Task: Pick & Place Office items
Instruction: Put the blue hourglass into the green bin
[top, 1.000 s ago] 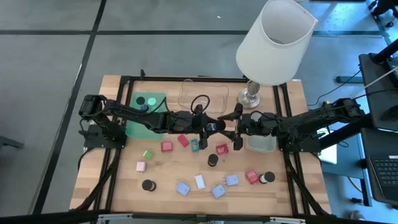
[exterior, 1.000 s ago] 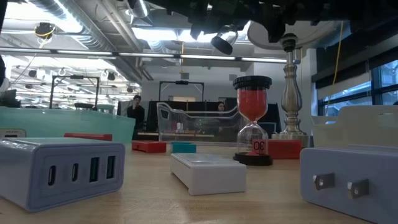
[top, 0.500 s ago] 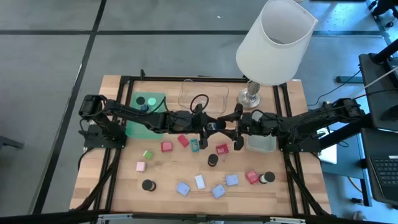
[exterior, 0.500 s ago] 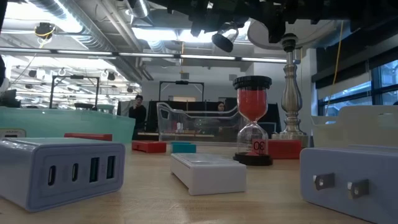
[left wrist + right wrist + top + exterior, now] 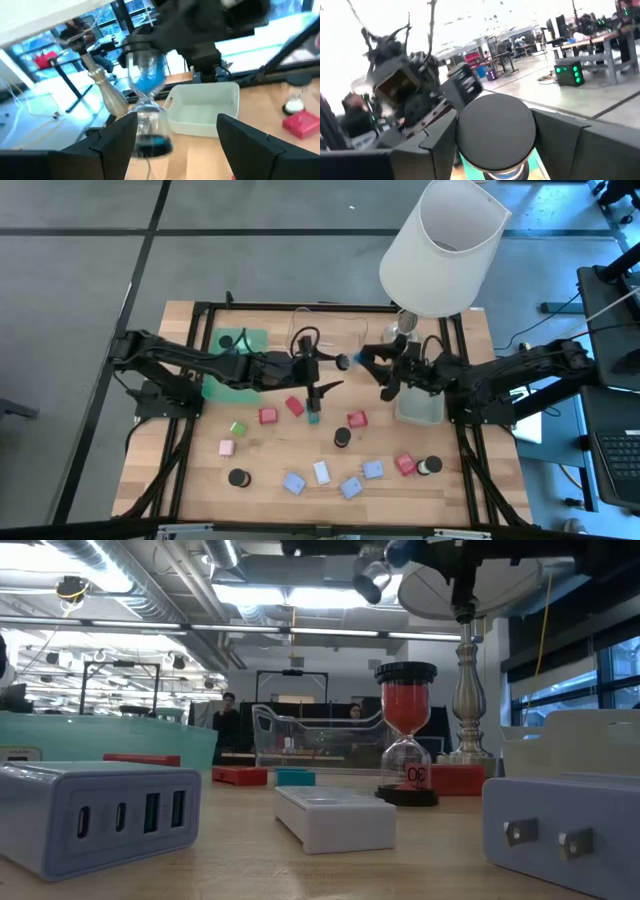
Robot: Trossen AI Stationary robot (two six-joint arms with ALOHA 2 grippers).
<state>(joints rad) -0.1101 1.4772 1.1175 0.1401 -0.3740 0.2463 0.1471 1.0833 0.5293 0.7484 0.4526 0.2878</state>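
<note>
Two grippers mid-table: right gripper (image 5: 372, 370) fingers pinching blue hourglass (image 5: 148, 107); left gripper (image 5: 318, 375) fingers spread.

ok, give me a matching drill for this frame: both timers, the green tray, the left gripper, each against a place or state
Things:
1. blue timer
2. red timer
3. green tray
4. left gripper

Places or states:
a. open, holding nothing
b. standing upright on the table
c. off the table, held in the right gripper
d. at the table's back left

Pairs: 1-c, 2-b, 3-d, 4-a
</note>
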